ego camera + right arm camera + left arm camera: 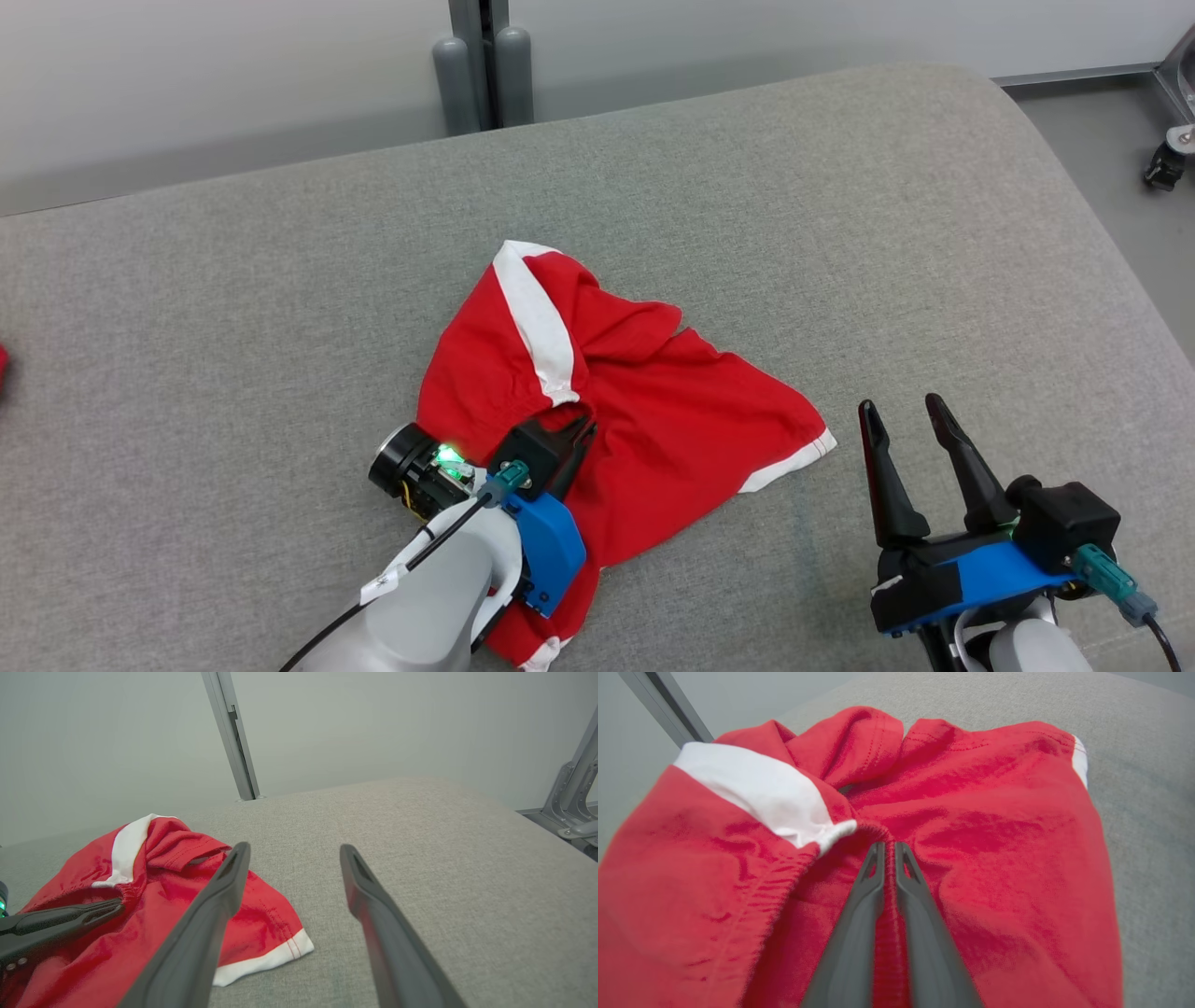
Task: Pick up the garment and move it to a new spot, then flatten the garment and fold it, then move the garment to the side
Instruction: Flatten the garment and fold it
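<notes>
The garment (653, 420) is a pair of red shorts with white side stripes, lying crumpled in the middle of the grey padded surface (840, 233). My left gripper (583, 429) rests on its gathered waistband. In the left wrist view the two fingers (887, 847) stand almost together, pinching a ridge of the red cloth (994, 835). My right gripper (901, 411) hovers open to the right of the shorts, apart from them. In the right wrist view its fingers (294, 851) are spread wide over bare surface, beside the shorts (159, 891) and the left gripper (112, 907).
A grey post (485, 65) stands behind the far edge. A metal frame with a caster (1167, 159) is on the floor at the far right. A small red thing (3, 369) shows at the left edge. The surface's rounded corner falls away on the right.
</notes>
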Tool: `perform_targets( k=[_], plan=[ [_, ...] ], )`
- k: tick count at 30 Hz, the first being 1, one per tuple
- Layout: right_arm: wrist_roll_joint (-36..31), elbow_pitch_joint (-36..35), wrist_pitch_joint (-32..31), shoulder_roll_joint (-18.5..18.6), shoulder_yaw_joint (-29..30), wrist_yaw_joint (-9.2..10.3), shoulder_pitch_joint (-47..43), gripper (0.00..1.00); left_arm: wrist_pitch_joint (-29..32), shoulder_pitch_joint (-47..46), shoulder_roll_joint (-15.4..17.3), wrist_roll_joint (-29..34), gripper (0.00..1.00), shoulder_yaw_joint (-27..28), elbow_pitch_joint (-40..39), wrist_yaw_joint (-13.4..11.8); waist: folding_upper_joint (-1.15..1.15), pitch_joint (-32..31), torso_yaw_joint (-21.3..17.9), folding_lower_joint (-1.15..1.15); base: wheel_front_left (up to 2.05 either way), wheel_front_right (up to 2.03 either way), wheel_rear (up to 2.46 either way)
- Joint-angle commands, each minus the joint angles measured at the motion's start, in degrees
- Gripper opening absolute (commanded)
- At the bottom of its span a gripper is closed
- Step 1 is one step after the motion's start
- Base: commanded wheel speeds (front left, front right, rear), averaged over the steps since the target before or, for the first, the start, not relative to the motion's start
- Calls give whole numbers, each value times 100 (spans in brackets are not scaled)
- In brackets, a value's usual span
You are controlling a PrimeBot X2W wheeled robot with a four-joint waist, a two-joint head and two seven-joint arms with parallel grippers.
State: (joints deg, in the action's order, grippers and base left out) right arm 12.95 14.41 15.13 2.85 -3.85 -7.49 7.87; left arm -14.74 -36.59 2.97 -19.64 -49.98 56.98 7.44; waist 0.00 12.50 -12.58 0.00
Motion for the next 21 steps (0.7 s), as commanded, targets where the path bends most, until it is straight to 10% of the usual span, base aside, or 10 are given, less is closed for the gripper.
perform_targets(
  k=[1,21],
  plan=[
    [17,-6,3,9,-3,-1,36,100,-29,-96,-9,-95,0,-9,-34,3,0,-21,17,0,0,0,0],
    [-51,70,3,10,104,-1,-255,100,-50,970,337,-277,0,1191,-2096,-519,0,-457,849,0,0,0,0]
  ],
)
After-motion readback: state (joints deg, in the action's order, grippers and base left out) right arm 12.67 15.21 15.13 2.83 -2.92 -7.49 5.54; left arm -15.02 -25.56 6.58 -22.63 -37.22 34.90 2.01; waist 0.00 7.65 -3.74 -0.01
